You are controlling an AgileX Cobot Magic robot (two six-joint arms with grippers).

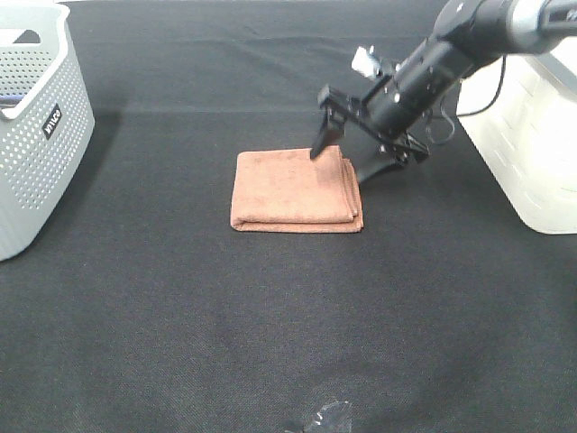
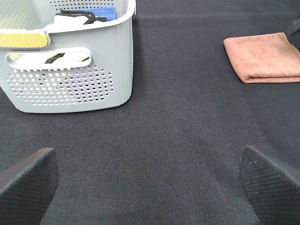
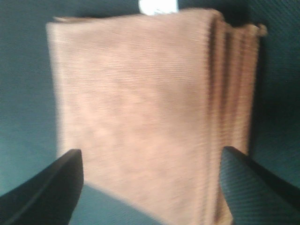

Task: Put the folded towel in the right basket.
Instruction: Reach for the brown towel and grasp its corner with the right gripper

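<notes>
A folded brown towel (image 1: 294, 191) lies flat on the black table near the middle. My right gripper (image 1: 341, 162) is open at the towel's far right corner, one finger over the towel's top, the other beside its right edge. The right wrist view shows the towel (image 3: 140, 117) filling the space between the two open fingertips (image 3: 44, 192). The right basket (image 1: 532, 135) is white and stands at the right edge. My left gripper (image 2: 145, 183) is open and empty, low over bare table; the towel (image 2: 265, 57) lies far ahead of it.
A grey perforated basket (image 1: 36, 126) stands at the left edge and holds blue and white cloths (image 2: 79, 16). A small clear shiny scrap (image 1: 325, 417) lies at the front edge of the table.
</notes>
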